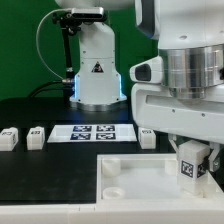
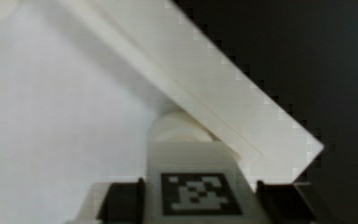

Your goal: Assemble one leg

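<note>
The gripper (image 1: 191, 172) stood at four o'clock in the exterior view, its fingers (image 2: 119, 203) clamped on both sides of the leg (image 1: 190, 167). The leg hung tag-outward over the plate (image 1: 140, 195), close to the plate's edge on the exterior view's right; whether it touched could not be told. In the wrist view the leg (image 2: 195, 190) sat just beside a round socket (image 2: 186, 130) in the plate's corner, with the raised rim (image 2: 229, 95) running close alongside. Two spare legs (image 1: 10, 138) (image 1: 36, 136) lay at nine o'clock and a third (image 1: 147, 137) near centre, the marker board (image 1: 93, 132) between them and bare table (image 1: 45, 175) at eight o'clock.
</note>
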`<state>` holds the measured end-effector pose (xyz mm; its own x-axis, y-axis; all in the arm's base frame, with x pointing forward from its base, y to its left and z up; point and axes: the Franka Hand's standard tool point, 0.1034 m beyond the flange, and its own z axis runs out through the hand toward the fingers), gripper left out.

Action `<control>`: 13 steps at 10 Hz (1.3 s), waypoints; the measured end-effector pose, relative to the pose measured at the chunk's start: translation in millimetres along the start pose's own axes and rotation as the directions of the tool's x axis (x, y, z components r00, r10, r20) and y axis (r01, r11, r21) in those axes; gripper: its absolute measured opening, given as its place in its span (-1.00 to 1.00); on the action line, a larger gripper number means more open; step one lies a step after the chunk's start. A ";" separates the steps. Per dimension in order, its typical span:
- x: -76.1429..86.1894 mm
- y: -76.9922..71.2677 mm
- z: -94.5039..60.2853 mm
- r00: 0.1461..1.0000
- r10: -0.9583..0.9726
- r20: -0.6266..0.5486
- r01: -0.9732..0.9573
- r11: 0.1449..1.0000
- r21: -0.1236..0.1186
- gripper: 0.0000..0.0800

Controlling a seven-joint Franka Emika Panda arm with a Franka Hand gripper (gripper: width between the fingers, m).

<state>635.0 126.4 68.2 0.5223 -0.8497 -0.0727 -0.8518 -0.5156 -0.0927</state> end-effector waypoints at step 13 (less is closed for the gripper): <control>-4.7 -5.3 -1.1 0.853 -0.523 0.011 0.522 0.853 0.013 0.62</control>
<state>637.0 133.0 70.1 0.8908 -0.4537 -0.0242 -0.4528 -0.8821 -0.1299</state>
